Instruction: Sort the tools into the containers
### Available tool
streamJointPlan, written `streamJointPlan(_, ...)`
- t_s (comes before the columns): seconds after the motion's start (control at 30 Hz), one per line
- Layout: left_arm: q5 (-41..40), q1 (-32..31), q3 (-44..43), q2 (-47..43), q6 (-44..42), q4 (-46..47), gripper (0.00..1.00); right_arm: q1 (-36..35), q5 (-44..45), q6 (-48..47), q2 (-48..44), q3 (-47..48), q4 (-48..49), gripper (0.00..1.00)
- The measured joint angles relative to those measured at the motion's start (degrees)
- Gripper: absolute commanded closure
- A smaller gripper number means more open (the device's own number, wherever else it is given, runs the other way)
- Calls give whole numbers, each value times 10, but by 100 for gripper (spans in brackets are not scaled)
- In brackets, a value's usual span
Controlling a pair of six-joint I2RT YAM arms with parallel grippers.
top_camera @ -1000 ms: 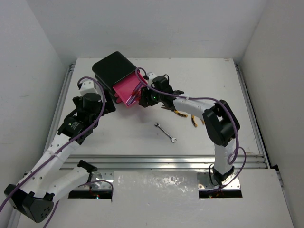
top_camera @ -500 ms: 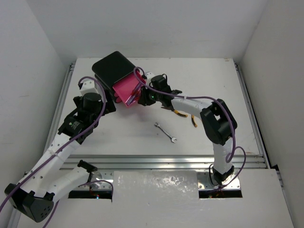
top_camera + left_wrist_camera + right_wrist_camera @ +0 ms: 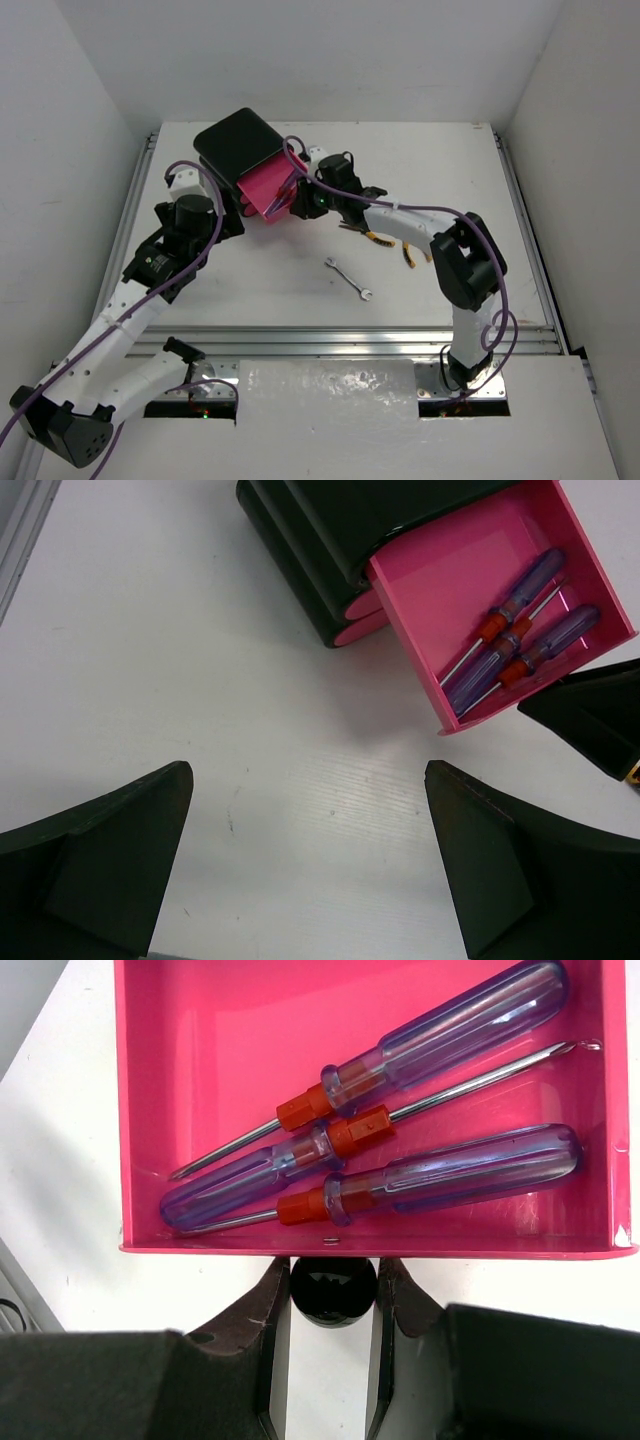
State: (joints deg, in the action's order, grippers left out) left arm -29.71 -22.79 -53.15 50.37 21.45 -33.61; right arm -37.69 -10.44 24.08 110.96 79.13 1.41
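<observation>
Pink drawer (image 3: 200,1020), the top one in a black box (image 3: 235,140), stands pulled out, with three red-and-blue screwdrivers (image 3: 440,1175) lying side by side in it. The right pincer (image 3: 333,1295) is closed on the drawer's black knob (image 3: 333,1285). The left pincer (image 3: 308,780) hangs wide open and empty over the worktop (image 3: 250,280). A wrench (image 3: 349,278) and pliers (image 3: 385,240) lie apart from the box.
</observation>
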Motion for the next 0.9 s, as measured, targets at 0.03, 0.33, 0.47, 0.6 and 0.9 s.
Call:
streamJointPlan(0.03,0,0,0,1,0,0,0,0,0,0,0,3,-4,87)
streamJointPlan(0.33,4,0,0,10,0,0,0,-2,1,0,23,87,-35,85)
streamJointPlan(0.47,5,0,0,14,0,0,0,-7,-4,-1,61,130,-52,84)
streamJointPlan(0.6,5,0,0,14,0,0,0,-10,-6,-1,96,159,-49,83)
streamJointPlan(0.9,7,0,0,16,0,1,0,-10,-5,-1,118,174,-9,75)
